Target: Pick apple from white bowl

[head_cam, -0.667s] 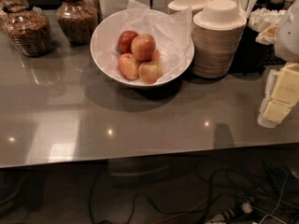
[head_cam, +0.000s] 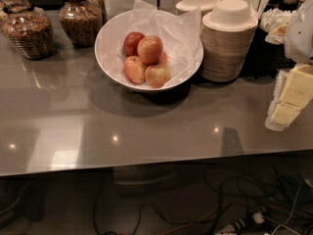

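Claw: my pale cream two-finger gripper (head_cam: 289,98) sits at the right edge of the view, well above the right end of the counter; I cannot tell how it is set, so I claim nothing about it.

Claw versus a moment ago: it is in nearly the same spot in the view as 0.7 s back. I read no real approach yet.

Nearest neighbour: the tall stack of small off-white disposable bowls (head_cam: 228,40) stands between the claw and my target, touching or just beside the target's right rim.

Target container: the large, wide, round white bowl (head_cam: 110,31) lined with crinkled translucent white paper (head_cam: 172,29) rests on the glossy grey countertop (head_cam: 98,126), left of the stack, well apart from the claw.

Target fruit: five red-and-yellow apples (head_cam: 146,58) lie huddled at the bowl's bottom, touching each other; none has shifted since the earlier view.

Farther out: two glass jars of brown granola (head_cam: 28,31) stand at the back left, beside the bowl.

Meaning for the task: I judge the pick has not begun; I must still swing left past the stack.

Risk: paper corners and the stack could snag my reach.
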`<state>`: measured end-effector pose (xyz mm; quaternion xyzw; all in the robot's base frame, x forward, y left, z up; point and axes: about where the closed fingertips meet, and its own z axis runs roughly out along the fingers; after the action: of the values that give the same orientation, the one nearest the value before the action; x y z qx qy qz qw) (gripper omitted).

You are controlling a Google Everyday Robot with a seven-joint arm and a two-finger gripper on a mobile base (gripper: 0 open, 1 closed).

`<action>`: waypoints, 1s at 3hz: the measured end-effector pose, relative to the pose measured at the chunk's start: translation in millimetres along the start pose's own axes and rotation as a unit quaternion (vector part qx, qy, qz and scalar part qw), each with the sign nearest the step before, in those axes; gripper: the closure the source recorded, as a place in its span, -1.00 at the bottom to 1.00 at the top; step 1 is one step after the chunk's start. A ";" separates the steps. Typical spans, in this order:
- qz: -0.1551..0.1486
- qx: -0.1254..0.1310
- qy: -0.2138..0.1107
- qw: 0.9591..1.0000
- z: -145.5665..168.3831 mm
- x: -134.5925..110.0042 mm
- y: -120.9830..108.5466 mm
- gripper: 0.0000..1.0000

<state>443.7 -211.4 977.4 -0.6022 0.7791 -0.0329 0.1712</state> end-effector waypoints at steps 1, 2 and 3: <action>0.005 0.000 -0.039 0.999 9.4 -16.2 -11.0 -1.00; 0.000 -0.024 -0.107 0.994 28.5 -47.2 -21.5 -1.00; 0.000 -0.024 -0.107 0.994 28.5 -47.2 -21.5 -1.00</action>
<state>482.6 -168.0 966.9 -0.6064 0.7567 0.0502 0.2391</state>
